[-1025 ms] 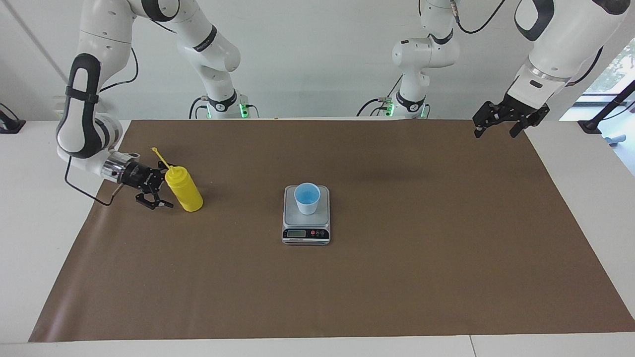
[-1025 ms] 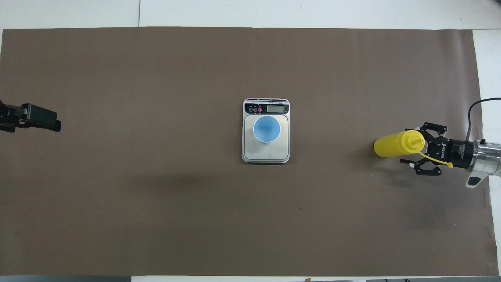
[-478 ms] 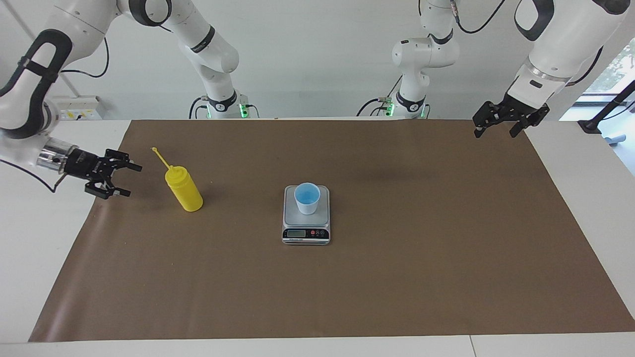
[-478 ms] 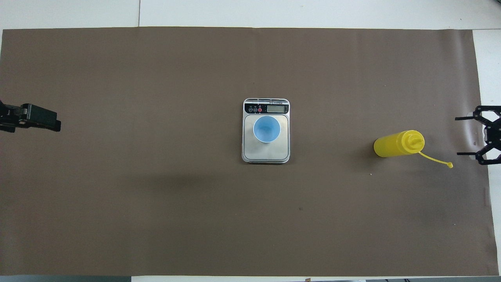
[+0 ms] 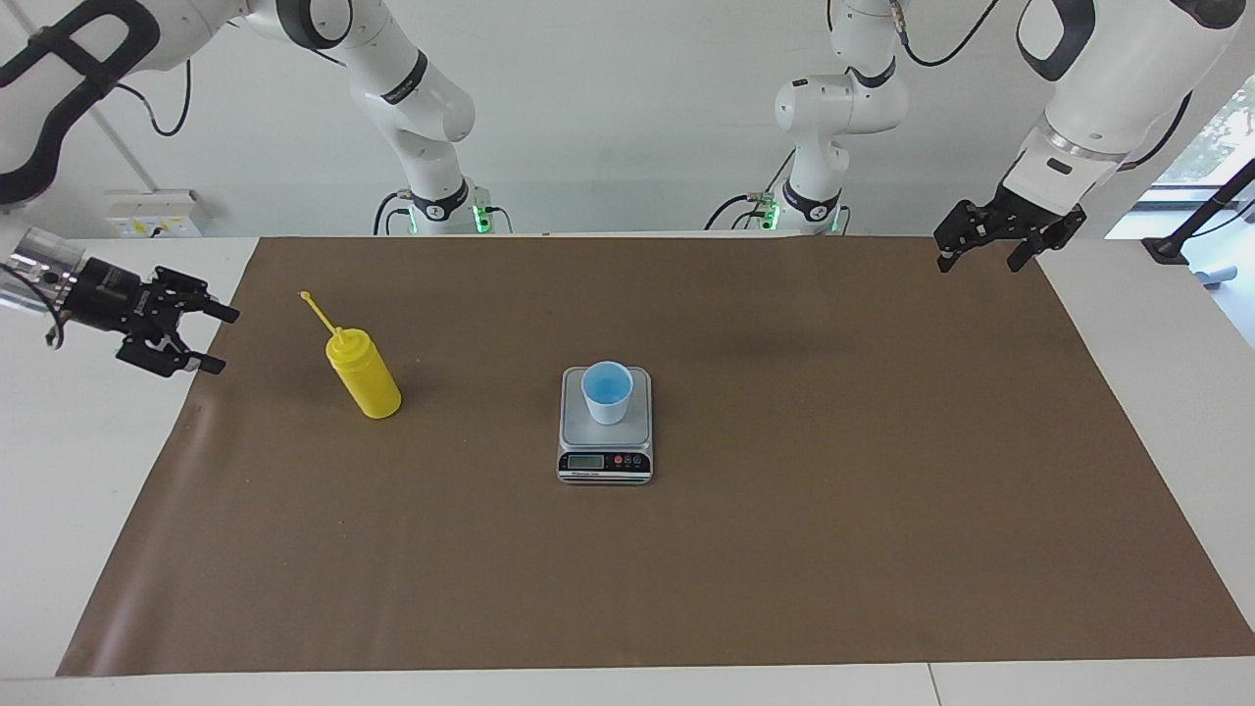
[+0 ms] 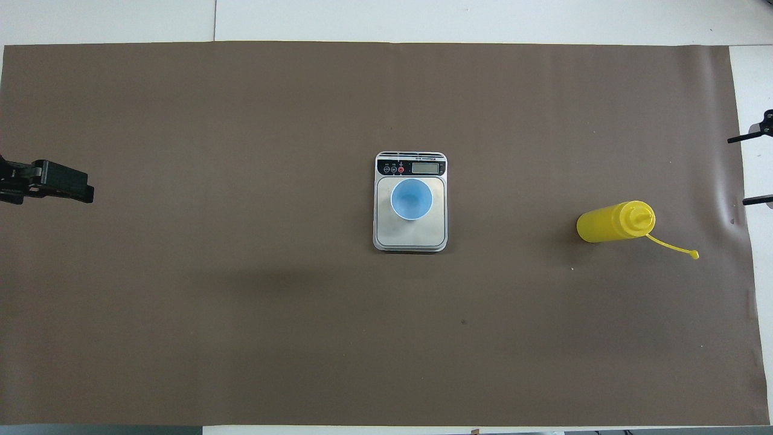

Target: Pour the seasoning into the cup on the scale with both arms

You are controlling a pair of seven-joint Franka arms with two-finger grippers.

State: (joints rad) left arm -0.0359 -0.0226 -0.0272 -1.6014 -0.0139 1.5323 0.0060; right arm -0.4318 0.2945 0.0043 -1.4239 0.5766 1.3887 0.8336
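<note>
seasoning (image 5: pixel 363 375) upright on brown mat (image 5: pixel 784 549), cup (image 5: pixel 607 391) on scale (image 5: pixel 605 461)

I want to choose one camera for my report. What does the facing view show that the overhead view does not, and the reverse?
Only the facing view shows the arms' bodies and bases, the whole open right gripper clear of the yellow squeeze bottle, and the open left gripper raised over the brown mat's corner.

Only the overhead view looks straight into the light-blue cup.

Both show the bottle standing, and the cup on the scale.
</note>
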